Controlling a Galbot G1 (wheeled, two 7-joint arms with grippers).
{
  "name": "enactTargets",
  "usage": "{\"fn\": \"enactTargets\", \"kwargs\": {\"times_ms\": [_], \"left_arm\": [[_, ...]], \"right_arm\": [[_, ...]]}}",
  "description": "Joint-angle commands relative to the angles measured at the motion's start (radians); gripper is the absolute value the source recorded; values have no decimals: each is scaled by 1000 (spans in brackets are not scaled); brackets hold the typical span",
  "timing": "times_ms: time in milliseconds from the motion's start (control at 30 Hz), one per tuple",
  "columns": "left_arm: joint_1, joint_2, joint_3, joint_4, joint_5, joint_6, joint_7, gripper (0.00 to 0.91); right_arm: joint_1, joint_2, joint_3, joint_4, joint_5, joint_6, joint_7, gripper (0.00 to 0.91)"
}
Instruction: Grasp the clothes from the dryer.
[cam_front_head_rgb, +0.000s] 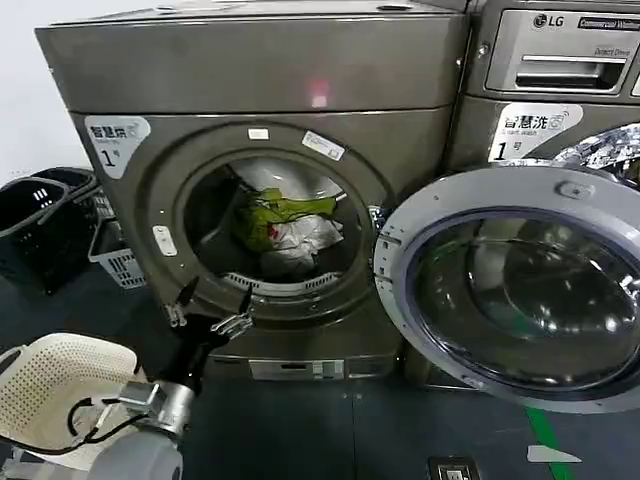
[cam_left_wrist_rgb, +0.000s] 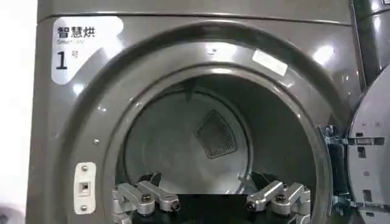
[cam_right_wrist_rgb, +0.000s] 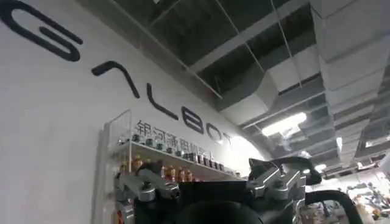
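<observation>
Head view: the bronze-grey metal dryer (cam_front_head_rgb: 270, 150) fills the centre, its chrome-rimmed glass door (cam_front_head_rgb: 520, 290) swung open at right. The yellow-green and white clothes (cam_front_head_rgb: 285, 228) lie inside the drum, above and beyond the left gripper (cam_front_head_rgb: 212, 305), which hangs at lower left before the porthole's rim, fingers spread wide, empty.

Left wrist view: the wide-open fingers (cam_left_wrist_rgb: 146, 198) frame the drum.

Right wrist view: the right gripper (cam_right_wrist_rgb: 213, 189) points at a ceiling, spread and empty.

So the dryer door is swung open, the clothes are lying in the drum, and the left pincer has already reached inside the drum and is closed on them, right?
Not quite. In the head view the left pincer is open and in front of the dryer, below the porthole's lower rim, not closed on the clothes. The rest holds: the door is swung open and the clothes lie in the drum.
</observation>
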Motion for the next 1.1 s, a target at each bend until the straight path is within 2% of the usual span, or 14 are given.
{"fn": "enactTargets", "kwargs": {"times_ms": [33, 1100], "left_arm": [[3, 1, 6, 0, 4, -2, 0, 907], [-23, -10, -16, 25, -2, 3, -5, 907]], "right_arm": [[-2, 1, 3, 0, 1, 3, 1, 907], [14, 12, -17, 19, -37, 5, -21, 907]]}}
